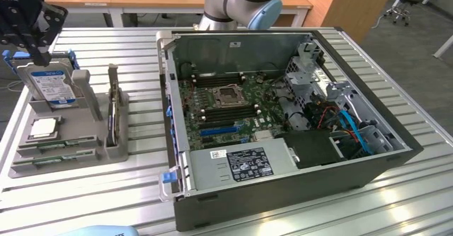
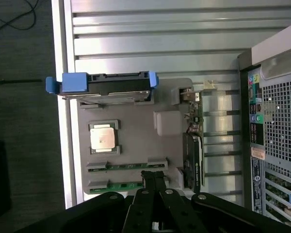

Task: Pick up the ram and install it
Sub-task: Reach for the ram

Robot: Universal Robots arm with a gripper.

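Two thin green ram sticks [image 1: 58, 145] [image 1: 53, 160] lie side by side in slots at the near end of a grey holder tray [image 1: 92, 124]. In the wrist view they are ram stick [image 2: 126, 166] and ram stick [image 2: 117, 186]. My black gripper [image 1: 39, 55] hangs high over the tray's near end, by the ram sticks. Seen from the wrist, the gripper [image 2: 153, 175] is shut with its fingers pressed together and nothing between them. The open computer case [image 1: 283, 114] shows its motherboard, with dark memory slots [image 1: 219, 114] beside the processor socket [image 1: 230, 95].
On the tray also stand a blue-labelled hard drive [image 1: 53, 85], a silver-topped processor chip [image 1: 44, 127] and an upright expansion card [image 1: 113, 108]. The case's metal walls [image 1: 170, 87] rise around the motherboard. A ribbed metal table [image 1: 141, 193] carries everything.
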